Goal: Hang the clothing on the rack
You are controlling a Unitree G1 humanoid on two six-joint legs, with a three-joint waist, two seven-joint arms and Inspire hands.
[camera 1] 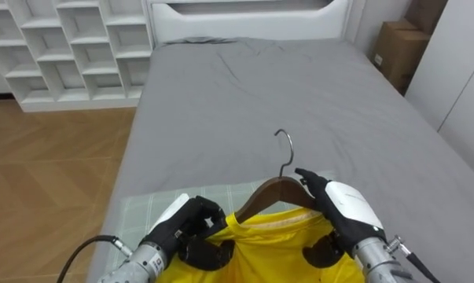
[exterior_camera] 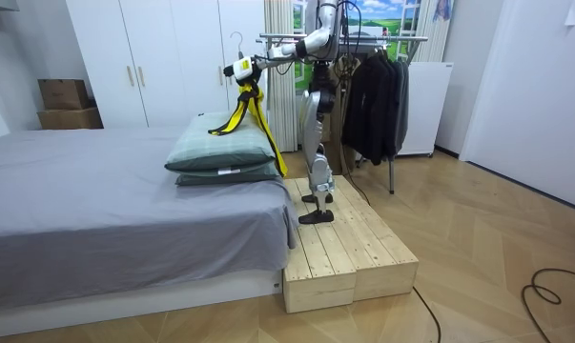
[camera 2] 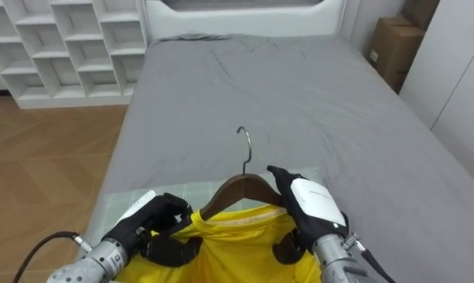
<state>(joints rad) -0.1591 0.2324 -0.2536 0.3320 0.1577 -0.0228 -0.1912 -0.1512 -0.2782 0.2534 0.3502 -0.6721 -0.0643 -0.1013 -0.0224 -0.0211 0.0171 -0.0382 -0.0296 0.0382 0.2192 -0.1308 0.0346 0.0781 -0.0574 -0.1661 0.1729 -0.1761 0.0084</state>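
Yellow shirt (camera 1: pixel 276 251) on a wooden hanger (camera 1: pixel 272 192), held up in front of the robot by the left hand, w/ the metal hook (camera 1: pixel 284 145) upright and pointing away from the robot over the bed. Left hand (camera 1: pixel 191 224): fingers curled tight round the shirt's shoulder where the cloth covers the hanger's left end. Right hand (camera 1: pixel 343 206): open beside the hanger's right arm, not gripping it. In the room view the shirt hangs down from the left hand, its lower part trailing onto and beside a stack of two pale green pillows (exterior_camera: pixel 220 152) at the near corner of the bed; the pillows lie directly under the hanger. Grey bed (camera 1: pixel 284 86) stretches ahead to a white headboard (camera 1: pixel 252 20), the sheet lightly creased. White open shelf unit (camera 1: pixel 71 47) stands to the robot's left of the bed, on wood floor; a cardboard box (camera 1: pixel 398 47) sits at the far right, beside a white wardrobe (exterior_camera: pixel 163 57). The robot stands on a low wooden platform (exterior_camera: pixel 349 252) butted against the end of the bed, facing the bed. Clothes rack (exterior_camera: pixel 382 38) is behind the robot, on the room view's right, carrying dark clothes (exterior_camera: pixel 375 100); the robot's body is betw. shirt and rack.
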